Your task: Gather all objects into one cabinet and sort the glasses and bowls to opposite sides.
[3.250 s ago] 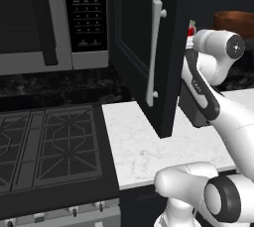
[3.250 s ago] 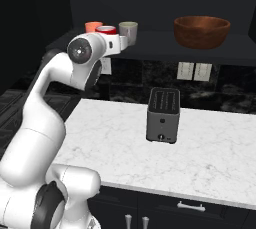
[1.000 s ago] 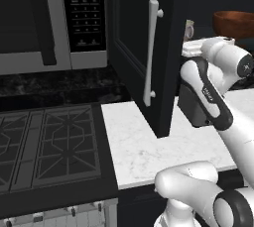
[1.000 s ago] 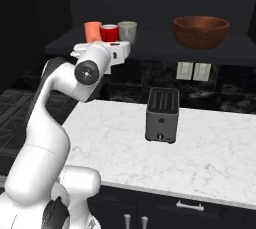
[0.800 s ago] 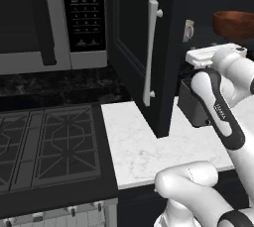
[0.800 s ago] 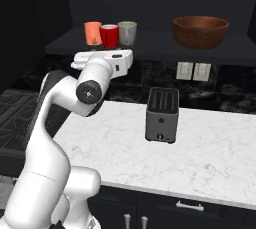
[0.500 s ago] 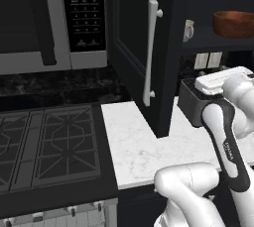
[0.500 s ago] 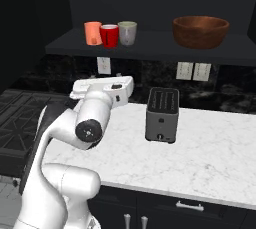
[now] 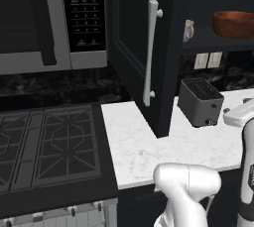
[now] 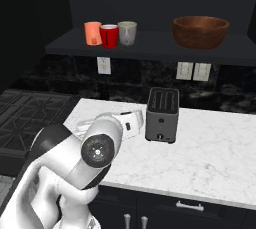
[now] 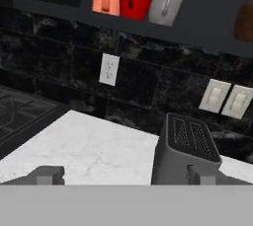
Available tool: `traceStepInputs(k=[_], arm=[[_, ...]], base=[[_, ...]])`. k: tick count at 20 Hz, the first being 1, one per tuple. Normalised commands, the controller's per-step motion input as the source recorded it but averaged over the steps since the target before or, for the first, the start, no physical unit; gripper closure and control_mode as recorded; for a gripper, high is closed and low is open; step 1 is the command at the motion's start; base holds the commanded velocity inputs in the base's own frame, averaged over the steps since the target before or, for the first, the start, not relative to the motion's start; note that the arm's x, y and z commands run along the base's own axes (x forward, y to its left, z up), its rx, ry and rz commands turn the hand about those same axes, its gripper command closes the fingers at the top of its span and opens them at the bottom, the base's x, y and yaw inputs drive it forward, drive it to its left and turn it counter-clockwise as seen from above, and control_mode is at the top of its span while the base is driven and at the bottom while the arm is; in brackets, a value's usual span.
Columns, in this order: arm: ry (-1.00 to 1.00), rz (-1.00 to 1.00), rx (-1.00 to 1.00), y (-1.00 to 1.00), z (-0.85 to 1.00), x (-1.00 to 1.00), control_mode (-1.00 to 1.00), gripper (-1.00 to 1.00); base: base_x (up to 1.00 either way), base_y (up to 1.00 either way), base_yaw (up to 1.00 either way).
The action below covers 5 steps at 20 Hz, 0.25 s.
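Brown bowl point(image 11: 245, 21) is cut off by the right edge in hand view, just a sliver showing. In left base view the open cabinet door point(image 9: 144, 47) hides the red and orange cups, only the grey-white mug point(image 9: 188, 29) peeks past it. Toaster point(image 11: 185, 153) bottom is cut off in hand view, its controls are too small to read.

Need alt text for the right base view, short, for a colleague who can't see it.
A dark cabinet shelf holds an orange cup, red cup and grey mug at left, a brown bowl at right. Below, a toaster stands on the white counter.
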Motion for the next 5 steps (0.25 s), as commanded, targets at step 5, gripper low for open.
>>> traceStepInputs(k=[5], arm=[[0.14, 0.01, -0.07, 0.00, -0.22, -0.22, -1.00, -1.00]], base=[[0.00, 0.00, 0.00]])
